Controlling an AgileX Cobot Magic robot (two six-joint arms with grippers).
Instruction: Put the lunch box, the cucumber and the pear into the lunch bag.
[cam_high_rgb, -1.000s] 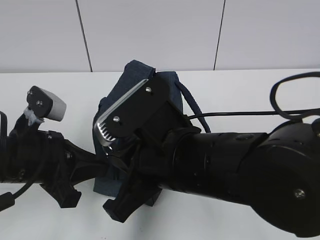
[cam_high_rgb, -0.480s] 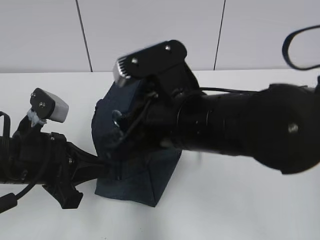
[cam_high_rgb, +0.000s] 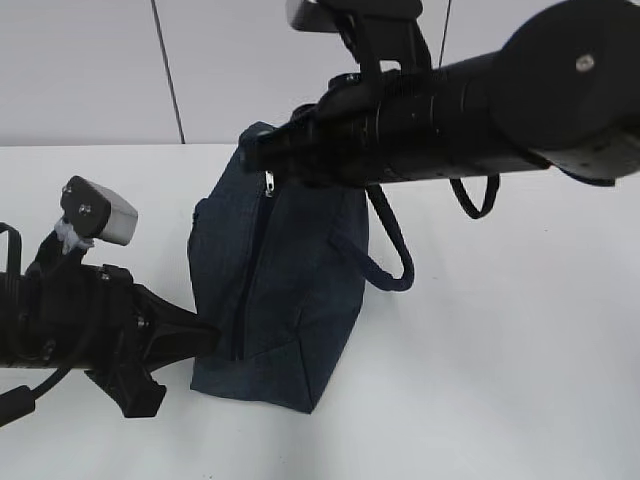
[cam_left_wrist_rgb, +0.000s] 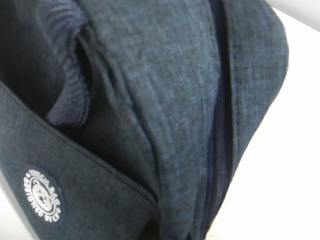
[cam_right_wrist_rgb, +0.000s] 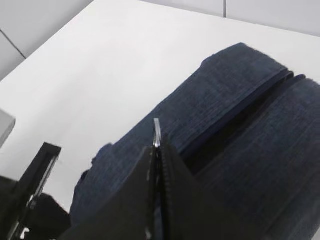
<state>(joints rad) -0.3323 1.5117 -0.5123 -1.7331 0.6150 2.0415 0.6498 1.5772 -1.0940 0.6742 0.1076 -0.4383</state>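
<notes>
My right gripper (cam_right_wrist_rgb: 157, 150) is pinched on the metal zipper pull (cam_right_wrist_rgb: 156, 131) atop the lunch bag (cam_high_rgb: 275, 290), boxy navy denim-weave fabric standing mid-table. My left gripper (cam_high_rgb: 190, 340) presses the bag's side at 9 o'clock; its jaws are shut. Bare white table (cam_high_rgb: 520, 340) at 3 o'clock.
</notes>
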